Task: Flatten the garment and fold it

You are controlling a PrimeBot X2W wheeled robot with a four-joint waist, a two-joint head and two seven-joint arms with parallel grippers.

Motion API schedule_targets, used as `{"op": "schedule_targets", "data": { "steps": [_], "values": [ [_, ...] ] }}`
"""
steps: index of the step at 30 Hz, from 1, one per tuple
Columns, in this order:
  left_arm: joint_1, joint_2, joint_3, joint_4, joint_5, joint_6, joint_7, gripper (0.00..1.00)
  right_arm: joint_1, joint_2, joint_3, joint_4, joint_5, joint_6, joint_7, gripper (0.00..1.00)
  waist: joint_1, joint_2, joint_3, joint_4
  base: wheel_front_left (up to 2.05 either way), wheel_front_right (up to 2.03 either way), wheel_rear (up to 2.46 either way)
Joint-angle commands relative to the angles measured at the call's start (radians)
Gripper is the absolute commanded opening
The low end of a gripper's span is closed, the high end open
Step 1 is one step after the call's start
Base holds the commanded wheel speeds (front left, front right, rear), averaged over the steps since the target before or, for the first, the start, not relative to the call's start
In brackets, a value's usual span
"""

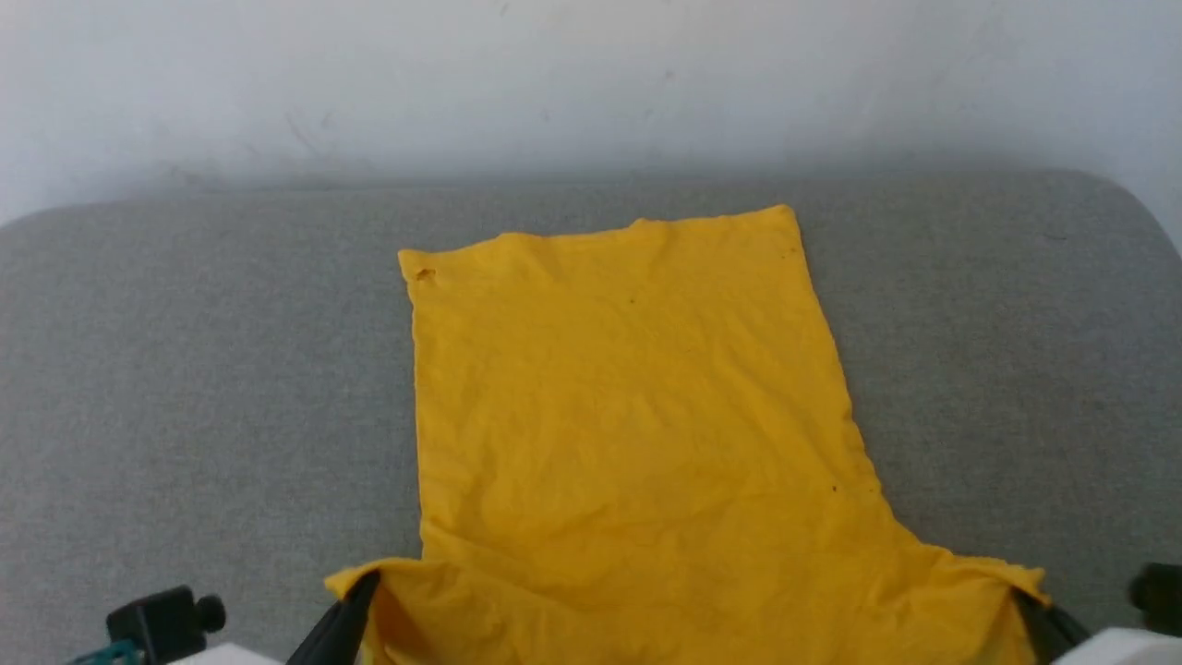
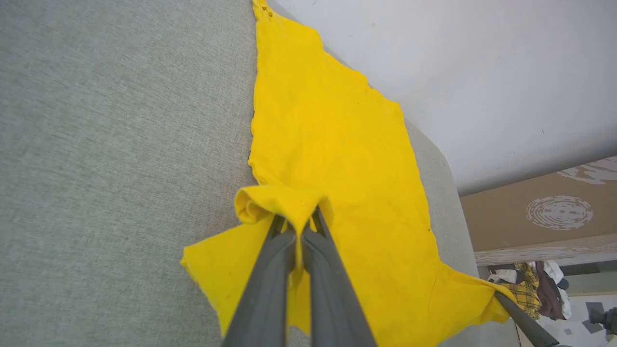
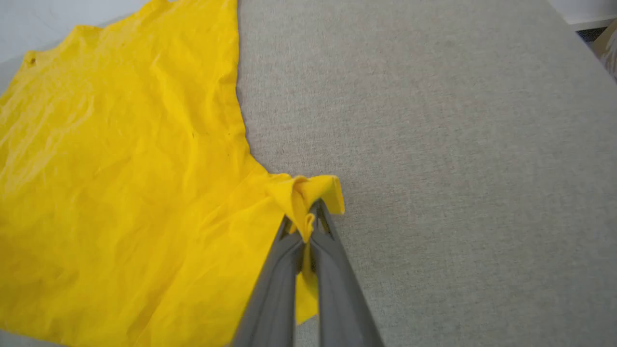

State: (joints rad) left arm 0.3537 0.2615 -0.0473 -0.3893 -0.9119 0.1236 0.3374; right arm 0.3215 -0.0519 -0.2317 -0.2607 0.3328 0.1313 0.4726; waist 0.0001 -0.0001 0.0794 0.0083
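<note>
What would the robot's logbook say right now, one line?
left gripper shut on garment | right gripper shut on garment | garment spread on grey surface

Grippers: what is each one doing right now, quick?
Left gripper: shut on the garment, at its near left corner.
Right gripper: shut on the garment, at its near right corner.

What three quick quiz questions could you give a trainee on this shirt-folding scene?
1. True or false: the left fingers and the right fingers are both shut on the shirt.
2. The shirt's body lies on: A) a grey fabric surface; B) a wooden floor; C) a metal tray.
3. Fill in: the shirt's upward side is plain ____.
Key: 1 true; 2 A; 3 yellow.
</note>
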Motion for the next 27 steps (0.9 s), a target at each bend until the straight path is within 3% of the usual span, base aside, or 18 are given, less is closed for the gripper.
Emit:
{"op": "schedule_targets", "data": {
  "steps": [1, 8, 10, 12, 13, 14, 15, 18, 22, 27],
  "values": [
    [-0.027, -0.001, -0.008, 0.010, 0.011, -0.009, -0.001, 0.00, -0.025, 0.002, 0.015, 0.024, -0.019, -0.001, -0.008, 0.00, -0.0001, 0.0001, 0.038, 0.006, 0.00, 0.00, 0.00],
    [-0.118, 0.004, -0.039, 0.058, 0.041, -0.023, -0.003, 0.00, -0.115, 0.002, 0.103, 0.272, -0.143, -0.001, -0.027, 0.00, -0.0001, 0.0001, 0.080, 0.020, 0.00, 0.00, 0.00],
    [-0.129, 0.009, -0.036, 0.057, 0.052, -0.021, -0.008, 0.00, -0.131, 0.002, 0.108, 0.337, -0.143, -0.001, -0.036, 0.07, -0.0001, 0.0001, 0.082, 0.022, 0.00, 0.00, 0.00],
    [-0.134, 0.012, -0.034, 0.050, 0.058, -0.018, -0.012, 0.00, -0.142, 0.002, 0.115, 0.388, -0.156, -0.001, -0.048, 0.32, -0.0001, 0.0001, 0.082, 0.023, 0.00, 0.00, 0.00],
    [-0.134, 0.012, -0.033, 0.046, 0.060, -0.016, -0.012, 0.00, -0.148, 0.002, 0.117, 0.402, -0.156, -0.001, -0.058, 0.56, -0.0001, 0.0001, 0.081, 0.023, 0.00, 0.00, 0.00],
    [-0.133, 0.014, -0.034, 0.041, 0.064, -0.016, -0.014, 0.00, -0.152, 0.002, 0.114, 0.408, -0.142, -0.001, -0.066, 0.89, -0.0001, 0.0001, 0.080, 0.023, 0.00, 0.00, 0.00],
    [-0.131, 0.015, -0.034, 0.036, 0.067, -0.014, -0.015, 0.00, -0.156, 0.002, 0.112, 0.405, -0.127, -0.001, -0.071, 1.00, -0.0001, 0.0001, 0.079, 0.022, 0.00, 0.00, 0.00],
    [-0.119, 0.013, -0.038, 0.014, 0.072, -0.010, -0.019, 0.00, -0.164, 0.002, 0.095, 0.328, -0.085, -0.001, -0.065, 1.00, -0.0001, 0.0001, 0.076, 0.019, 0.00, 0.00, 0.00],
    [-0.102, 0.009, -0.041, -0.015, 0.082, -0.006, -0.030, 0.00, -0.198, 0.000, 0.049, 0.097, -0.067, -0.001, -0.020, 1.00, -0.0001, 0.0001, 0.089, 0.018, 0.00, 0.00, 0.00],
    [-0.110, 0.005, -0.047, -0.034, 0.083, -0.015, -0.041, 0.00, -0.371, -0.017, 0.014, -0.124, -0.122, -0.001, 0.044, 1.00, -0.0001, 0.0001, 0.136, 0.030, 0.00, 0.00, 0.00]
  ]
}}
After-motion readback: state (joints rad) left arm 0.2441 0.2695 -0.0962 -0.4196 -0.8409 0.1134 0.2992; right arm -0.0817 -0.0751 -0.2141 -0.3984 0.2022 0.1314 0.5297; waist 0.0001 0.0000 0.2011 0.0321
